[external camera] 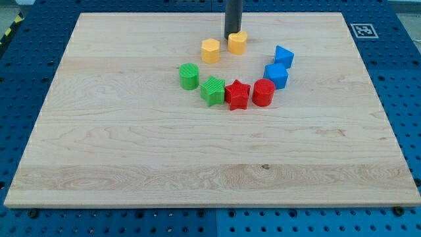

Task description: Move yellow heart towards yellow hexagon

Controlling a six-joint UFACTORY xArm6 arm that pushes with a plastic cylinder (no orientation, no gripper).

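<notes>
The yellow heart (237,43) lies near the view's top centre of the wooden board. The yellow hexagon (210,50) lies just to its left and slightly lower, with a small gap between them. My tip (233,35) stands right behind the heart's upper left edge, touching it or nearly so. The dark rod rises from there out of the view's top.
Below the yellow blocks runs an arc of blocks: green cylinder (189,76), green star (212,91), red star (237,94), red cylinder (264,92), blue cube (276,75), another blue block (283,56). The board (131,151) lies on a blue perforated table.
</notes>
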